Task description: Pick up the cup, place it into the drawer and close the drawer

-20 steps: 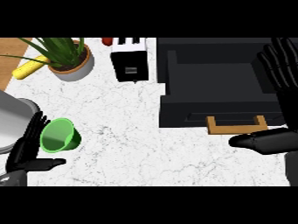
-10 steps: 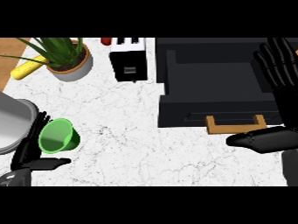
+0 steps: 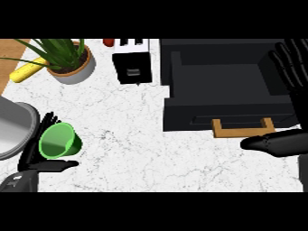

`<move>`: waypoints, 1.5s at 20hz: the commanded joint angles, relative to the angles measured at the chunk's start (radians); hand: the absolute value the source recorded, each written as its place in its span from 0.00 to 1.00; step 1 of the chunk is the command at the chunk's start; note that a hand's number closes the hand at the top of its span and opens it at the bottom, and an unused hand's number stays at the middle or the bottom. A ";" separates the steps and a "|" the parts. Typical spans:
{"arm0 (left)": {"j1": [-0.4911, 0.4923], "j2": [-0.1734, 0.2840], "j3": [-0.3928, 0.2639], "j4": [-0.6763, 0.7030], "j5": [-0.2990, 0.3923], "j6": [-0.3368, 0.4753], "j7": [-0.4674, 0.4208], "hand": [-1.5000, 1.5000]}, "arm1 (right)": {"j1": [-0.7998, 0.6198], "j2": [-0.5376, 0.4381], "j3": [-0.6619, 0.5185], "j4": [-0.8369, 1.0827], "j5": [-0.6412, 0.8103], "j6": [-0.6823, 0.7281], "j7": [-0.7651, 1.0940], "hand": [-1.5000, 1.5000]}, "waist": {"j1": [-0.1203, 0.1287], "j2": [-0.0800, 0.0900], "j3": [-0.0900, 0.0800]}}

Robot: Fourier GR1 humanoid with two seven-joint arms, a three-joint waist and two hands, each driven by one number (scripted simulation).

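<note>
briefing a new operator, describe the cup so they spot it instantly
Start at the white marble counter and go to its left edge, beside the big grey metal pot. The cup sits against the left robot hand; it is the only bright green thing.

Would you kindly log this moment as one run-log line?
phase: grasping | left hand: open at green cup | right hand: open beside drawer | drawer: open, nothing visible inside

Looked like white, grey-veined marble on the counter [image 3: 183, 153]; matt black on the open drawer [image 3: 223, 85], with a pale wooden handle [image 3: 244, 128]. Glossy green plastic on the cup [image 3: 58, 140]. Brushed metal on the grey pot [image 3: 3, 126].
</note>
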 commanded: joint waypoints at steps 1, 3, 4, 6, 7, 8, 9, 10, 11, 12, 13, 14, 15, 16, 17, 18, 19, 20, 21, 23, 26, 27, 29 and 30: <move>-0.018 0.008 0.000 0.017 0.004 -0.147 -0.071 0.00 | -0.024 -0.020 -0.019 -0.025 -0.017 -0.005 0.051 0.00 | -0.004 0.000 -0.001; -0.027 -0.029 -0.007 0.004 0.007 -0.178 -0.070 0.00 | -0.004 -0.011 -0.009 0.004 -0.007 0.007 0.011 0.00 | 0.002 -0.001 0.000; -0.022 -0.060 -0.009 0.007 0.007 -0.172 -0.083 0.00 | 0.000 -0.007 -0.020 0.033 -0.008 0.011 -0.027 0.00 | -0.004 0.004 -0.001; -0.041 -0.041 -0.006 -0.007 0.017 -0.229 -0.075 1.00 | -0.025 -0.009 -0.006 0.006 -0.013 0.002 0.031 0.00 | -0.005 0.002 -0.002; -0.033 -0.046 -0.014 -0.014 0.014 -0.249 -0.085 1.00 | -0.016 -0.007 -0.004 -0.008 -0.003 -0.006 0.033 0.00 | -0.003 0.000 -0.001; -0.052 -0.063 -0.020 -0.048 -0.002 -0.127 -0.133 1.00 | -0.011 -0.016 -0.019 0.019 -0.007 0.011 -0.006 0.00 | -0.008 0.004 -0.001; -0.013 -0.060 -0.014 -0.066 -0.003 -0.081 -0.197 1.00 | -0.039 -0.001 -0.008 0.004 0.002 -0.020 0.029 0.00 | 0.001 0.002 -0.002; 0.009 -0.062 -0.016 -0.074 -0.008 -0.046 -0.224 1.00 | -0.004 0.002 0.008 0.011 0.025 -0.011 0.006 0.00 | 0.006 0.000 0.000; -0.011 -0.046 0.005 -0.080 0.001 0.035 -0.214 1.00 | 0.011 -0.028 -0.022 0.020 -0.006 0.027 -0.015 0.00 | -0.002 0.002 0.000; -0.026 -0.059 0.007 -0.082 -0.004 0.080 -0.222 1.00 | -0.017 -0.007 -0.006 -0.002 -0.003 -0.001 0.018 0.00 | -0.005 0.003 -0.001; -0.026 -0.059 0.009 -0.088 -0.011 0.140 -0.232 1.00 | -0.015 -0.008 -0.014 0.024 -0.001 0.006 -0.013 0.00 | -0.003 0.004 0.000; -0.018 -0.075 0.008 -0.097 -0.016 0.168 -0.261 1.00 | -0.039 -0.006 -0.004 0.036 0.020 -0.008 -0.005 0.00 | 0.004 0.004 0.000; -0.003 -0.069 0.028 -0.097 0.007 0.114 -0.291 1.00 | -0.020 -0.019 -0.016 0.004 -0.015 0.010 0.025 0.00 | 0.000 0.000 0.000; -0.052 -0.099 0.045 -0.090 0.038 0.051 -0.255 1.00 | -0.020 -0.023 -0.009 0.034 -0.009 0.028 -0.004 0.00 | -0.004 0.004 -0.001; -0.032 -0.087 0.059 -0.099 0.051 0.052 -0.269 1.00 | 0.006 -0.016 -0.027 0.027 -0.005 0.014 -0.021 0.00 | 0.003 -0.001 0.001; -0.051 -0.110 0.069 -0.097 0.057 0.099 -0.263 1.00 | -0.030 0.023 0.024 0.042 0.048 -0.030 -0.012 0.00 | 0.008 0.002 0.000; -0.058 -0.112 0.087 -0.092 0.073 0.110 -0.255 1.00 | -0.017 0.016 0.015 -0.003 0.012 -0.023 0.036 0.00 | 0.000 -0.001 0.000; -0.067 -0.153 0.105 -0.101 0.087 0.178 -0.261 1.00 | 0.009 -0.003 -0.004 0.016 0.014 0.005 -0.020 0.00 | -0.001 0.000 0.001; -0.090 -0.162 0.119 -0.103 0.098 0.213 -0.248 1.00 | -0.008 0.009 -0.005 0.027 0.014 -0.013 -0.009 0.00 | 0.001 0.000 0.001; -0.070 -0.153 0.125 -0.115 0.109 0.145 -0.277 1.00 | 0.009 -0.021 -0.036 0.013 -0.019 0.018 -0.010 0.00 | 0.005 -0.003 0.002; -0.112 -0.194 0.077 -0.175 0.098 0.072 -0.215 1.00 | 0.026 -0.020 -0.030 0.031 0.003 0.021 -0.036 0.00 | 0.020 -0.010 0.004; -0.160 -0.222 0.062 -0.180 0.077 0.145 -0.220 1.00 | 0.021 -0.011 -0.015 0.005 -0.002 0.016 -0.011 0.00 | 0.010 -0.008 0.004; -0.182 -0.207 0.043 -0.221 0.078 0.116 -0.153 1.00 | 0.039 -0.047 -0.060 -0.010 -0.045 0.043 0.006 0.00 | 0.017 -0.012 0.005; -0.208 -0.241 0.020 -0.230 0.063 0.134 -0.131 1.00 | 0.024 -0.031 -0.054 0.069 -0.011 0.039 -0.071 0.00 | 0.022 -0.010 0.005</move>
